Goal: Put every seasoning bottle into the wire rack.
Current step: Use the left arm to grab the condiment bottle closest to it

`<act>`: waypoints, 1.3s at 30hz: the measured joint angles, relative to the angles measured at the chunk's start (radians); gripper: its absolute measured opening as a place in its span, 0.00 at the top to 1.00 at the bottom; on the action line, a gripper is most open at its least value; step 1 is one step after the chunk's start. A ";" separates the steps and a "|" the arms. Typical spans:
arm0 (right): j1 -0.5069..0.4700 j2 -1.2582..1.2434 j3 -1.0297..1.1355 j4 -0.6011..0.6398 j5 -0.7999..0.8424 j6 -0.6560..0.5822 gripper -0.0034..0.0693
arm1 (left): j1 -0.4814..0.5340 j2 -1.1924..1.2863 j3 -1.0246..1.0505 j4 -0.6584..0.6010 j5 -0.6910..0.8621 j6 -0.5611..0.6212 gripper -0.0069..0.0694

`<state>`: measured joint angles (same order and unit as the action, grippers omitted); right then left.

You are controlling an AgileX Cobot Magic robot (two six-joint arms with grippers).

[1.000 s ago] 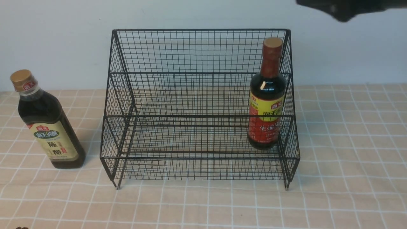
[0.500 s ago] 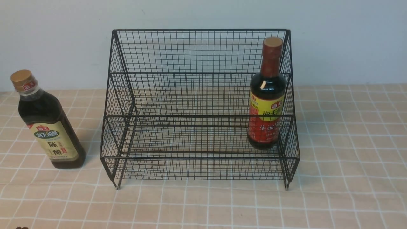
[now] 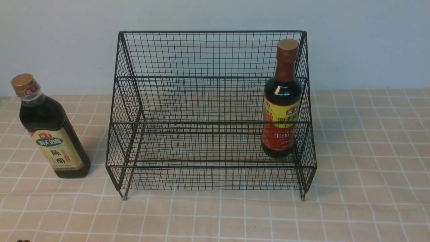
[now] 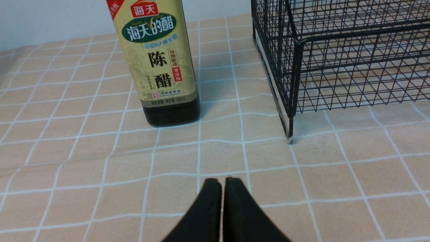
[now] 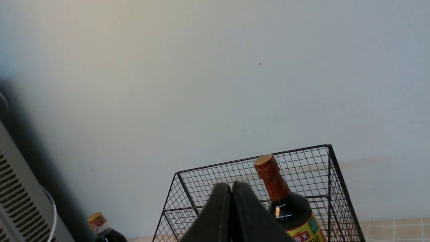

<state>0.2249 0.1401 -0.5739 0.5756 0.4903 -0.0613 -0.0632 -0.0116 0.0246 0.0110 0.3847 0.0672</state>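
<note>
The black wire rack [image 3: 208,77] stands mid-table. The round bottle with the reddish-brown neck and red-yellow label [image 3: 281,101] stands upright in its lower tier at the right end; it also shows in the right wrist view [image 5: 285,201]. The squarish gold-capped bottle with the cream-green label [image 3: 50,129] stands on the cloth left of the rack; it also shows in the left wrist view [image 4: 158,64]. My left gripper [image 4: 222,181] is shut and empty, low over the cloth in front of that bottle. My right gripper [image 5: 231,185] is shut and empty, high up, apart from the rack [image 5: 322,168].
A checked peach tablecloth [image 3: 369,168] covers the table, with a pale wall behind. The rack's near left leg [image 4: 291,134] stands on the cloth beside the squarish bottle. A grey vented unit [image 5: 20,201] stands at the far left in the right wrist view.
The right arm, seen at the top right edge one second ago, has moved sideways out of the front view. The bottles and the rack have not moved.
</note>
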 joint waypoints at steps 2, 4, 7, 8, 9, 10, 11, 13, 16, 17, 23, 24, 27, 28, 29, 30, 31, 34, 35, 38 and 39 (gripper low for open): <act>0.000 -0.023 0.015 0.006 0.011 0.000 0.97 | 0.000 0.000 0.000 0.000 0.000 0.000 0.92; 0.000 -0.034 0.024 -0.005 0.026 -0.008 0.97 | 0.000 0.000 0.000 0.000 0.000 0.000 0.92; 0.000 -0.034 0.031 -0.090 0.029 -0.076 0.97 | 0.000 0.000 0.000 0.000 0.000 0.000 0.92; 0.000 -0.034 0.038 -0.131 0.029 -0.110 0.97 | 0.000 0.000 0.000 0.000 0.000 0.000 0.92; 0.000 -0.034 0.043 -0.155 0.029 -0.123 0.97 | 0.000 0.000 0.000 0.000 0.000 0.000 0.92; -0.001 -0.034 0.063 -0.216 0.024 -0.171 0.97 | 0.000 0.000 0.000 0.000 0.000 0.000 0.92; -0.006 -0.036 0.083 -0.259 0.022 -0.203 0.97 | 0.000 0.000 0.000 0.000 0.000 0.000 0.92; -0.031 -0.046 0.130 -0.327 0.013 -0.248 0.97 | 0.000 0.000 0.000 0.000 0.000 0.000 0.92; -0.104 -0.054 0.241 -0.393 -0.029 -0.265 0.97 | 0.000 0.000 0.000 0.000 0.000 0.000 0.92; -0.118 -0.054 0.266 -0.396 -0.047 -0.265 0.97 | 0.000 0.000 0.000 0.000 0.000 0.000 0.92; -0.231 -0.077 0.535 -0.390 -0.143 -0.235 0.97 | 0.000 0.000 0.000 0.000 0.000 0.000 0.92; -0.232 -0.085 0.543 -0.388 -0.143 -0.228 0.97 | 0.000 0.000 0.000 0.000 0.000 0.000 0.92; -0.238 -0.141 0.596 -0.365 -0.120 -0.162 0.97 | 0.000 0.000 0.000 0.000 -0.001 0.000 0.92; -0.238 -0.147 0.596 -0.364 -0.116 -0.151 0.97 | 0.000 0.000 0.000 0.000 -0.001 0.000 0.92; -0.238 -0.148 0.596 -0.362 -0.115 -0.146 0.97 | 0.000 0.000 0.000 0.000 -0.001 0.000 0.92; -0.238 -0.149 0.596 -0.361 -0.115 -0.142 0.97 | 0.000 0.000 0.000 0.000 -0.001 0.000 0.92; -0.238 -0.149 0.596 -0.361 -0.114 -0.138 0.97 | 0.000 0.000 0.000 0.001 -0.001 0.000 0.92; -0.238 -0.151 0.596 -0.361 -0.113 -0.136 0.97 | 0.000 0.000 0.000 0.001 -0.001 0.000 0.92; -0.238 -0.151 0.596 -0.361 -0.112 -0.136 0.97 | 0.000 0.000 0.000 0.001 -0.001 0.000 0.92; -0.238 -0.151 0.596 -0.360 -0.111 -0.132 0.97 | 0.000 0.000 0.000 0.001 -0.001 0.000 0.92; -0.238 -0.151 0.596 -0.360 -0.111 -0.125 0.97 | 0.000 0.000 0.000 0.001 -0.001 0.000 0.92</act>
<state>-0.0131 -0.0110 0.0219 0.2160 0.3796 -0.1863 -0.0632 -0.0116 0.0246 0.0118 0.3840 0.0672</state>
